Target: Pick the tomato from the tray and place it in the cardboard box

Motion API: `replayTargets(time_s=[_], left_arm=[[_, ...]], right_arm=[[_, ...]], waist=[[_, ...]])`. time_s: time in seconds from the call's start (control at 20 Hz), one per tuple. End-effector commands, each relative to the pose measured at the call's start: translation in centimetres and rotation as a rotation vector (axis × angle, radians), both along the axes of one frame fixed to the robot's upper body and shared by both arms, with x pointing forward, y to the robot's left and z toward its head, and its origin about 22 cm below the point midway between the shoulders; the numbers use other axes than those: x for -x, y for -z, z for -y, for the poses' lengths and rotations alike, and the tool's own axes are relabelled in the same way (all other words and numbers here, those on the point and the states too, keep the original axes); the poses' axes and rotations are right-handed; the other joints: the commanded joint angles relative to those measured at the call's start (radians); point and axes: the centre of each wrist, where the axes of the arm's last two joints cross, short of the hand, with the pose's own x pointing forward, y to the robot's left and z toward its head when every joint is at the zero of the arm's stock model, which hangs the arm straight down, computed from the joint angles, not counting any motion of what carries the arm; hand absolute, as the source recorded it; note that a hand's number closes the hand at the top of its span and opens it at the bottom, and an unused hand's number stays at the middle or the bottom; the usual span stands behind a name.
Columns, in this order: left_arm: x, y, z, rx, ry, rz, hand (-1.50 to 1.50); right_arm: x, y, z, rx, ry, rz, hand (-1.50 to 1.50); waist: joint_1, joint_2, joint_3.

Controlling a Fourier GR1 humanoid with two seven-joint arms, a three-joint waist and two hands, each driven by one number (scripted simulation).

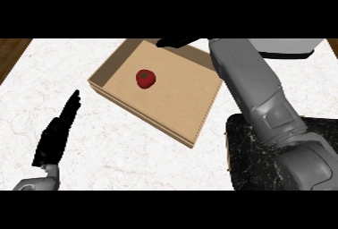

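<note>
A red tomato [145, 78] with a green stem lies inside the open cardboard box [198, 116], toward its far left corner. My right hand [177, 42] is stretched over the box's far rim, apart from the tomato, with its fingers straight and nothing in it. The right forearm runs from the lower right up across the box's right side. The dark tray [241, 156] sits at the lower right, partly hidden by that arm. My left hand [58, 129] rests open at the lower left, fingers pointing up, left of the box.
A white object [285, 47] with a dark base stands at the back right corner. The white marble counter [119, 152] ends at a wooden strip [13, 49] on the far left.
</note>
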Motion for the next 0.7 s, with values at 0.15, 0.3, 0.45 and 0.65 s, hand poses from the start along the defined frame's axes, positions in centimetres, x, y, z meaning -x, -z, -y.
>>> replayTargets(time_s=[0.15,0.3,0.45,0.65], left_arm=[[-0.1,-0.2,0.4,0.008,0.006,0.003,0.0],[0.1,0.0,0.5,0.002,0.011,0.005,0.0],[-0.5,0.4,0.1,-0.017,-0.007,0.009,0.0],[-0.4,-0.2,1.7,0.007,0.015,0.018,0.0]], right_arm=[[-1.1,-0.4,10.5,-0.097,0.184,-0.004,-1.5],[-0.9,-1.0,15.1,-0.145,0.206,0.011,-1.5],[-0.4,-1.1,18.7,-0.134,0.19,0.021,-1.5],[0.5,-2.2,23.1,-0.12,0.15,0.037,-1.5]], waist=[[-0.01,0.003,0.001],[0.001,0.01,0.002],[-0.004,0.011,0.002],[0.013,0.015,0.003]])
